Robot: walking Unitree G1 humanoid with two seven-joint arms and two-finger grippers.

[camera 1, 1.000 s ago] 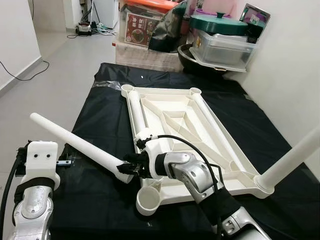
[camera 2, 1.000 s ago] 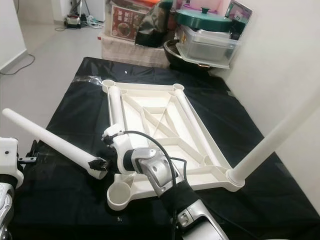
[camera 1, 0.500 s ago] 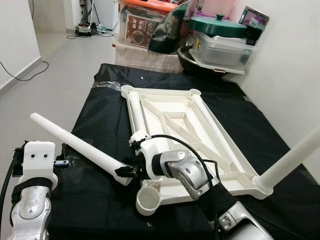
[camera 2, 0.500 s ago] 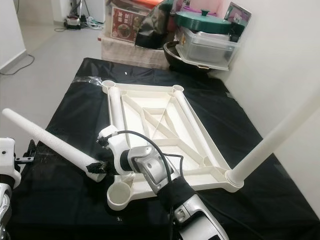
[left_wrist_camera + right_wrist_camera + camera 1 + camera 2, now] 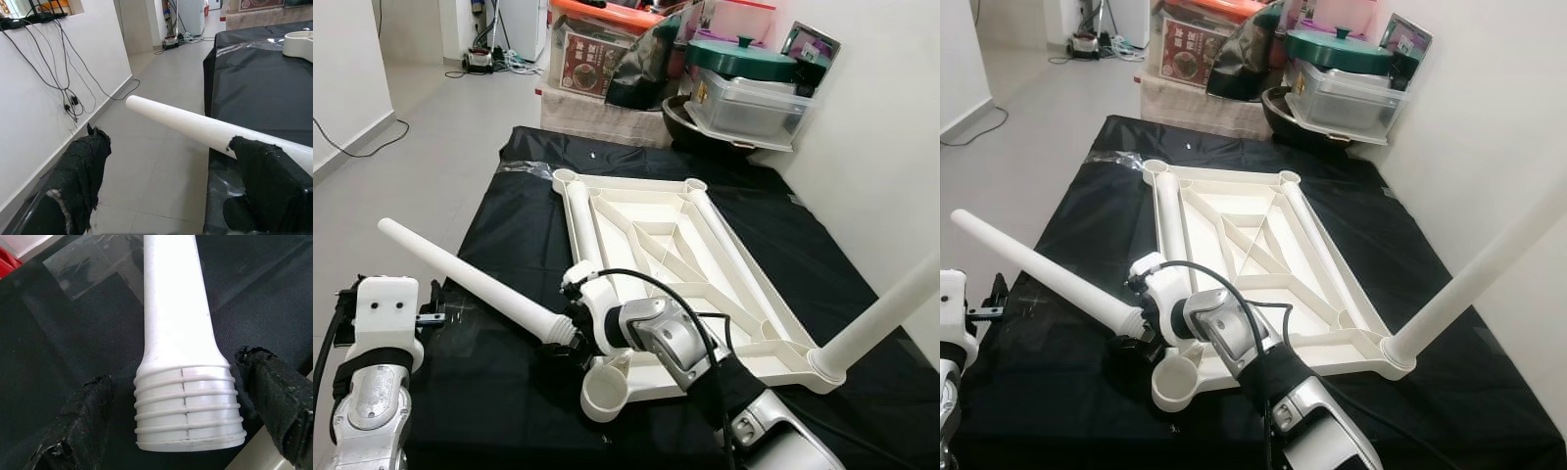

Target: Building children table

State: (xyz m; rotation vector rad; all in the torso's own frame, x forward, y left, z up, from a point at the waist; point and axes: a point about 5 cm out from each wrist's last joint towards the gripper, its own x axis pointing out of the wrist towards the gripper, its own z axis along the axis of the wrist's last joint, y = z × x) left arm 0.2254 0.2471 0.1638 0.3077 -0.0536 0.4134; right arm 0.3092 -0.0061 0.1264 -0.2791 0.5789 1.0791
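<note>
An upturned white plastic tabletop (image 5: 651,230) is laid on a black cloth (image 5: 480,245), with 1 leg already seated upright in its right near corner (image 5: 876,318) and 2 more legs laid loose inside the frame, along its left (image 5: 579,211) and right (image 5: 729,250) edges. A 4th leg (image 5: 470,281) is being handled: its threaded end (image 5: 188,409) is seen between the right gripper's (image 5: 183,423) black fingers (image 5: 80,418), which are spread wide on either side and not closed on it, while the plain end slopes up toward the left gripper (image 5: 171,186), whose fingers (image 5: 266,181) are also set apart, neither touching the tube. The empty round socket (image 5: 605,392) at the left near corner lies just beside the threaded end.

The step in hand is judged to be the fitting of this leg. A firm grasp is called for next, then the thread is to be brought upright over the socket and turned in.
</note>
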